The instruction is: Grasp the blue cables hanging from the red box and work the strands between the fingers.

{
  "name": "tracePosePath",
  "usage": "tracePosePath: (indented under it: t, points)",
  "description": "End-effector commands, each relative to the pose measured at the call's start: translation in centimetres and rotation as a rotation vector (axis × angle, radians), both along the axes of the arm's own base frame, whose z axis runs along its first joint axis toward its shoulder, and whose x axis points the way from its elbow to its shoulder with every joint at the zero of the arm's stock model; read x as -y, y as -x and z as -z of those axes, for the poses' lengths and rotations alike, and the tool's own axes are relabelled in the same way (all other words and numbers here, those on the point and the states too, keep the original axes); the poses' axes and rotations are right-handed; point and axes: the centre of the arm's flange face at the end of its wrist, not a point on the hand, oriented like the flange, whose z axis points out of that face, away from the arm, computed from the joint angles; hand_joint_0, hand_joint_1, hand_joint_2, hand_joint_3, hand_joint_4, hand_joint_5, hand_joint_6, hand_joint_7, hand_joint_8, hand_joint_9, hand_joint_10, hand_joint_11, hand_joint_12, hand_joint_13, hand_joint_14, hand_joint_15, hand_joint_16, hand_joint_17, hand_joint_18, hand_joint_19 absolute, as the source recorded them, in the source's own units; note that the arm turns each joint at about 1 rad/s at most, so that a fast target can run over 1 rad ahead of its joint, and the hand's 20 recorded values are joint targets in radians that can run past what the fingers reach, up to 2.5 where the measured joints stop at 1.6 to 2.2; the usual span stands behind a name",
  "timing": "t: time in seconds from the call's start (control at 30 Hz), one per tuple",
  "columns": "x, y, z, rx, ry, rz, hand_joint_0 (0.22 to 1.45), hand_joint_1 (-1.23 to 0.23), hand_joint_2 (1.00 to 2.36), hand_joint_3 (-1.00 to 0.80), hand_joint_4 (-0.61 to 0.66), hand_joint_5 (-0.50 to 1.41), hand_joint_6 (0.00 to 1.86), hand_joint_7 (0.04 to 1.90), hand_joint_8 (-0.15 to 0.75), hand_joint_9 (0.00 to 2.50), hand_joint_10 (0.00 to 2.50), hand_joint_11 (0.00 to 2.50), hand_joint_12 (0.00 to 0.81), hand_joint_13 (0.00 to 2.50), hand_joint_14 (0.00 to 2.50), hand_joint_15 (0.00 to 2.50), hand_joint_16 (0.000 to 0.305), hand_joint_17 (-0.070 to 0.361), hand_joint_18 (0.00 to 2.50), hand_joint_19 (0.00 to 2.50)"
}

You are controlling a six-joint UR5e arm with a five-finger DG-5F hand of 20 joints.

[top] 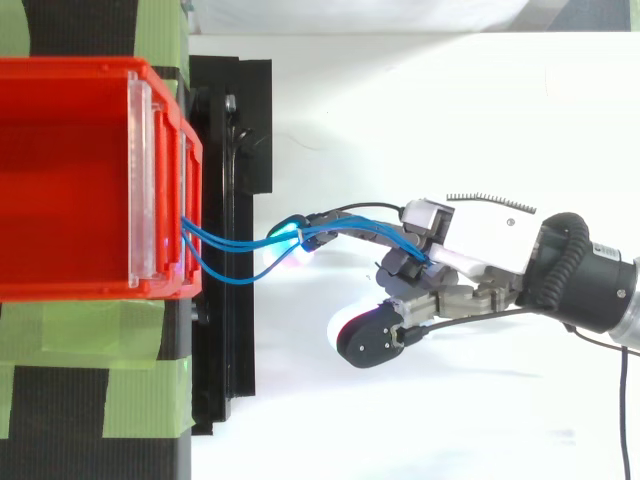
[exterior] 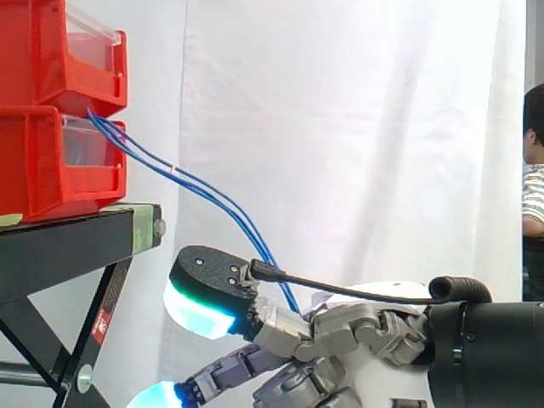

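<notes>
Hand [top: 488, 236] with fingers curled round blue cables [top: 222, 240] trailing from red box [top: 70, 68]

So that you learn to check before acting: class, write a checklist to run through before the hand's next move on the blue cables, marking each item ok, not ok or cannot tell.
1. The blue cables come out at the front of the red bins: ok.
2. Strands caught between the fingers of the hand: ok, seen in the top view.
3. Thumb on the strands: not ok, it sits apart from them.
4. Slack in the strands: probably not ok, they run nearly straight in the side view.
5. Cable anchoring inside the bin: cannot tell.
6. Person clear of the cables: ok, at the right edge.
</notes>
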Motion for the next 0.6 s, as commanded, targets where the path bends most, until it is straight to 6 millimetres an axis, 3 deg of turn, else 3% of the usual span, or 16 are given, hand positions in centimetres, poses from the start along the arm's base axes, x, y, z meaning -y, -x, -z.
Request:
tracePosePath:
  t: [0.0, 0.57]
  points:
    - [-0.01, -0.01, 0.02, 0.000, 0.000, 0.000, 0.72, -0.53, 1.00, -1.00, 0.33, 0.04, 0.01, 0.78, 0.521, 1.84, 2.50, 2.50, 0.592, 1.94, 2.50, 1.84, 0.199, 0.149, 2.34, 0.68]
    - [-0.01, -0.01, 0.02, 0.000, 0.000, 0.000, 0.72, -0.53, 1.00, -1.00, 0.33, 0.03, 0.01, 0.82, 0.525, 1.82, 2.50, 2.50, 0.587, 1.93, 2.50, 1.83, 0.201, 0.151, 2.34, 0.68]
